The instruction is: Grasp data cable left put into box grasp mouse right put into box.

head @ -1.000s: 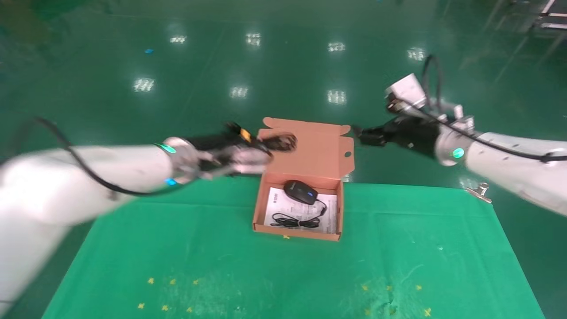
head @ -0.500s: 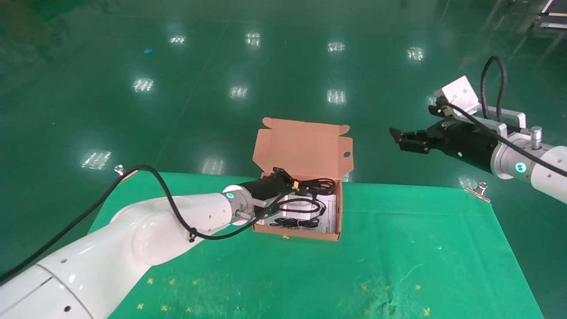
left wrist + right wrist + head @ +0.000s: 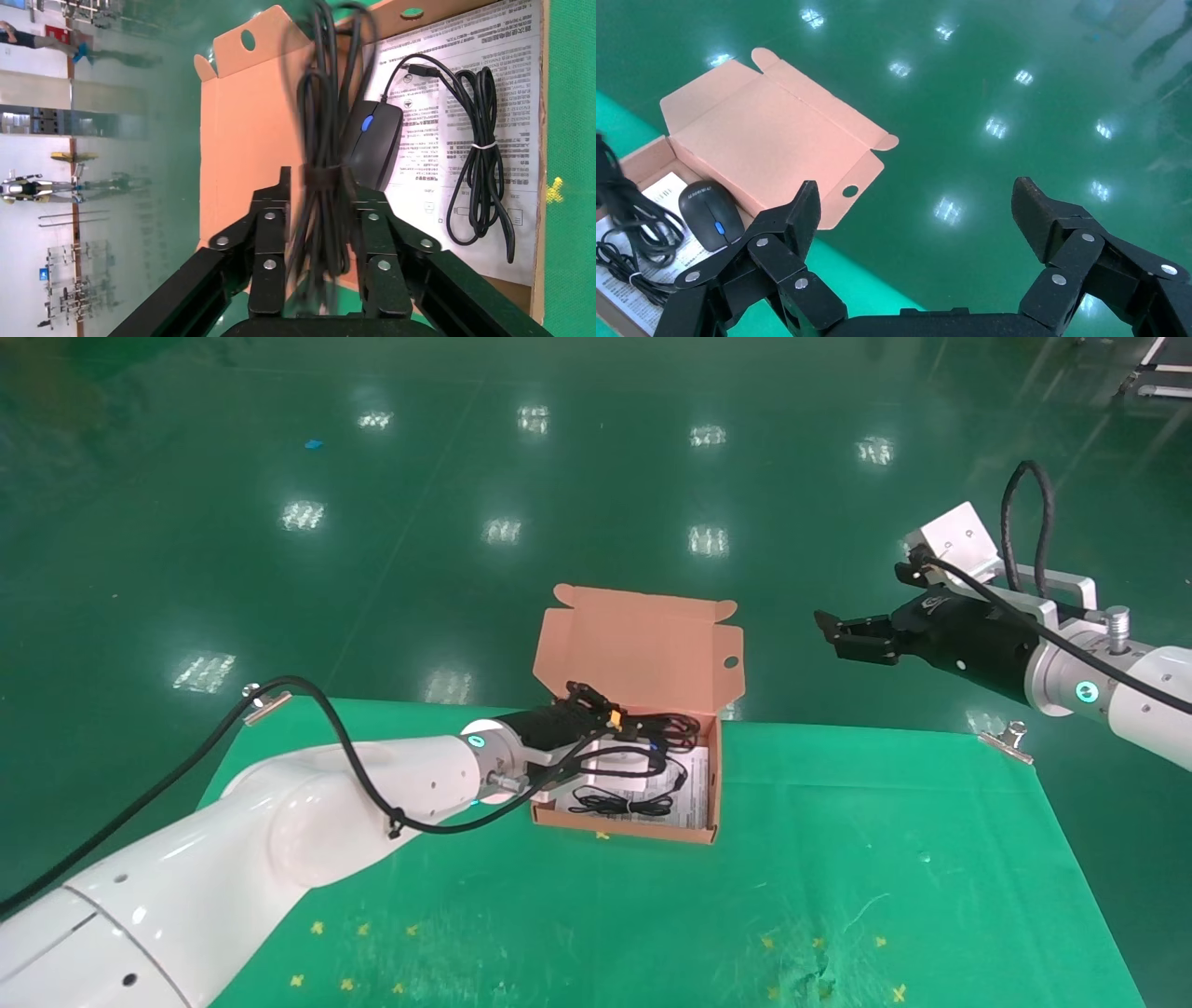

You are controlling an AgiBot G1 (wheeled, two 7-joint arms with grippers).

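Observation:
The orange box [image 3: 622, 830] stands open at the table's far edge, lid up [image 3: 643, 645], with a white printed sheet [image 3: 492, 42] inside. My left gripper [image 3: 605, 719] hangs over the box's far left part, shut on the black data cable [image 3: 669, 727] at its strap; the bundle [image 3: 323, 140] is held between the jaws [image 3: 320, 175]. The mouse [image 3: 372, 144] lies in the box under the cable, its wheel blue, with its tied cord [image 3: 481, 161] beside it. My right gripper [image 3: 827, 633] is open and empty, in the air right of the lid [image 3: 916, 193].
The table wears a green cloth [image 3: 838, 859] with small yellow marks near the front. Metal clamps hold its far corners [image 3: 1004, 740] [image 3: 263, 702]. Beyond the table is shiny green floor. The left arm's black hose [image 3: 307, 710] loops over the table's left part.
My left arm has come down from in front of the lid, lowering the data cable over the box's inside. My right arm has drawn back to the right, away from the box.

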